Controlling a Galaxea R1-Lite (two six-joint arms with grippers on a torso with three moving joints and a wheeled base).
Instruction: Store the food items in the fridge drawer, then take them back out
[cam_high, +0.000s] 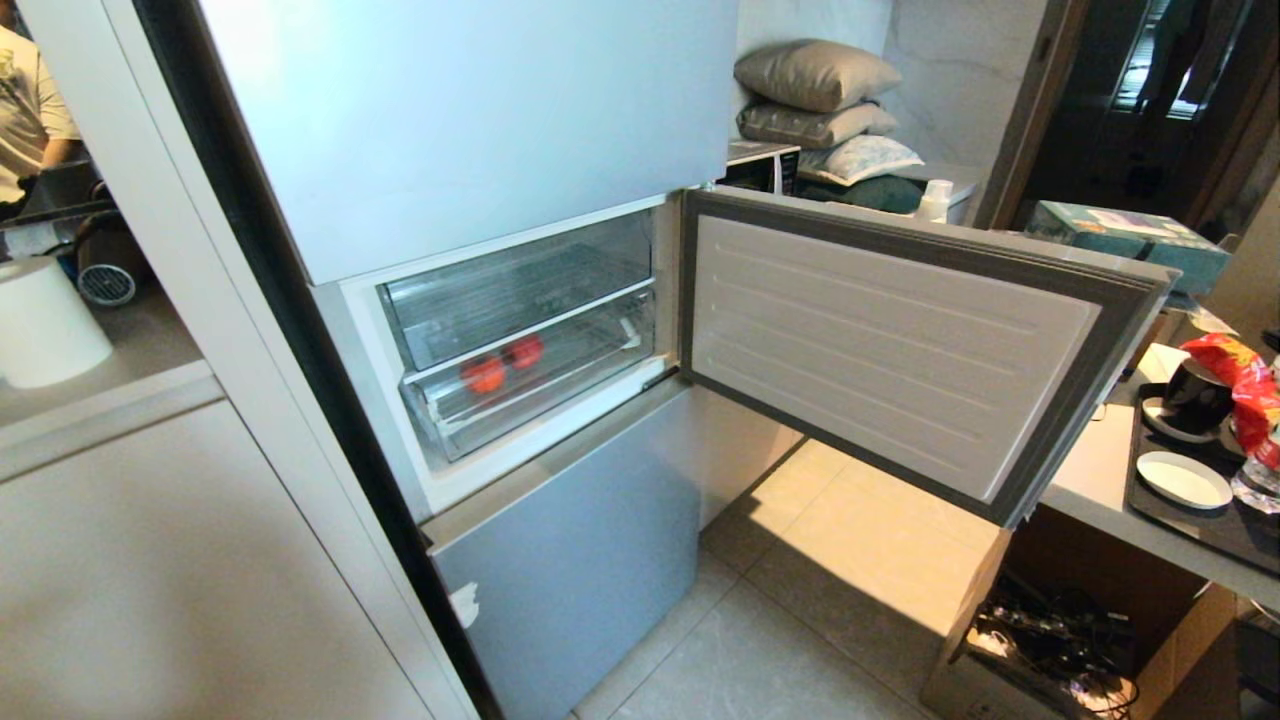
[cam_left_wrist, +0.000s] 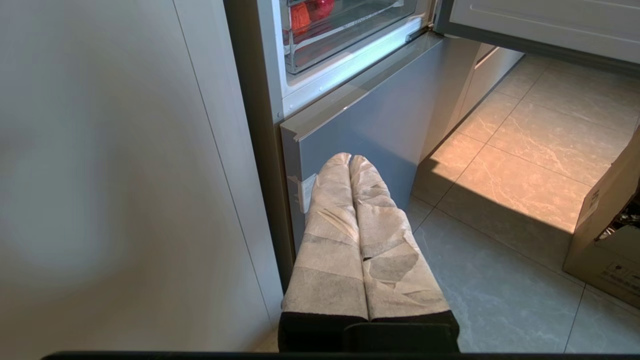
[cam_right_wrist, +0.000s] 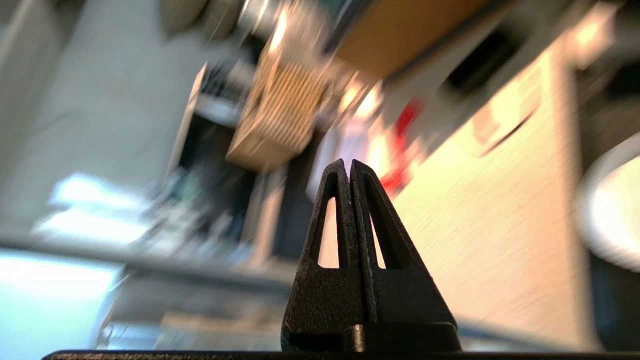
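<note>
Nearest to me in the head view: the lower silver-blue fridge door panel (cam_high: 570, 560) and the white cabinet side (cam_high: 180, 560) at near left. Neither arm shows in that view.

Left gripper (cam_left_wrist: 350, 159) is held well above the floor, in front of the lower panel. Its cloth-wrapped fingers (cam_left_wrist: 330, 225) are pressed together, nothing between them.

Right gripper (cam_right_wrist: 348, 164): black fingers closed tip to tip, empty. Its view is smeared and looks toward the table side, not the fridge.

Middle compartment door (cam_high: 890, 350) hangs wide open to the right. Inside, the clear fridge drawer (cam_high: 530, 395) sits pushed in. Both fruits lie in it side by side: orange fruit (cam_high: 484, 375) on the left, red fruit (cam_high: 523, 350) just right and slightly farther back. Upper clear bin (cam_high: 520, 285) looks empty.

My read: storing is done; the take-out half starts now. Next move calls for bringing the right gripper round to the drawer's front lip and pulling it out, then opening the fingers to lift one fruit.

Watch: round fruit can roll when the drawer slides. The open door crowds the approach from the right.

Far right: grey table (cam_high: 1100, 470) with red snack bag (cam_high: 1240, 380), black cup (cam_high: 1195, 395), white saucer (cam_high: 1185, 480).
</note>
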